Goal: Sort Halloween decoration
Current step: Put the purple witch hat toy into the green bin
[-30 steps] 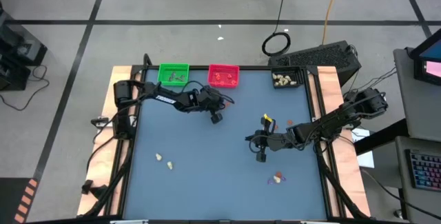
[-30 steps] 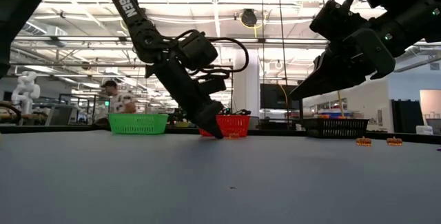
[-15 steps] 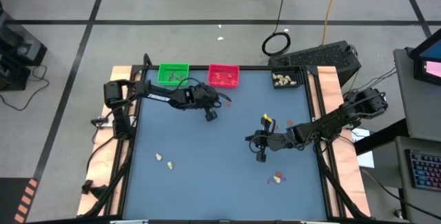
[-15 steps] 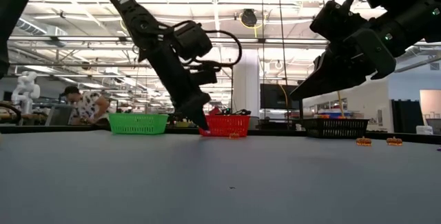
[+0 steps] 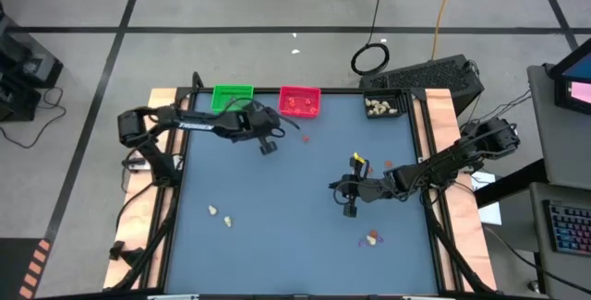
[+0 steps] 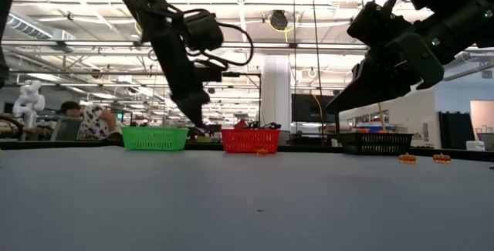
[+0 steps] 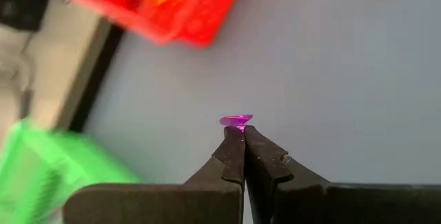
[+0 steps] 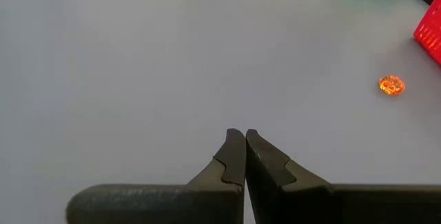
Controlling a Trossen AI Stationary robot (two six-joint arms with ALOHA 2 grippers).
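Note:
My left gripper (image 5: 270, 147) hovers over the far part of the table, near the green tray (image 5: 233, 98) and the red tray (image 5: 299, 101), shut on a tiny purple trinket (image 7: 236, 120). An orange trinket (image 5: 306, 137) lies on the mat just right of it. My right gripper (image 5: 350, 210) waits right of centre, shut and empty (image 8: 238, 136). Two cream trinkets (image 5: 220, 215) lie near the left edge. A purple and a cream one (image 5: 369, 238) lie at the near right, and orange ones (image 5: 388, 163) at the right. My left gripper pinches the purple trinket's near edge (image 7: 236, 123) between its two fingertips, only at their free ends. The fingers (image 6: 199, 124) slant down from above. The trinket is lifted clear of the mat and sticks out past the tips.
A black tray (image 5: 383, 106) with cream pieces sits at the far right corner. An orange trinket (image 8: 391, 85) lies ahead of my right gripper. The blue mat (image 5: 277, 235) is bare between the scattered pieces. A person (image 6: 85, 120) is in the room behind the table.
My left gripper has closed on the purple trinket and has moved from near the table's centre toward the far left, toward the green tray, rising as it went. The right arm has kept still.

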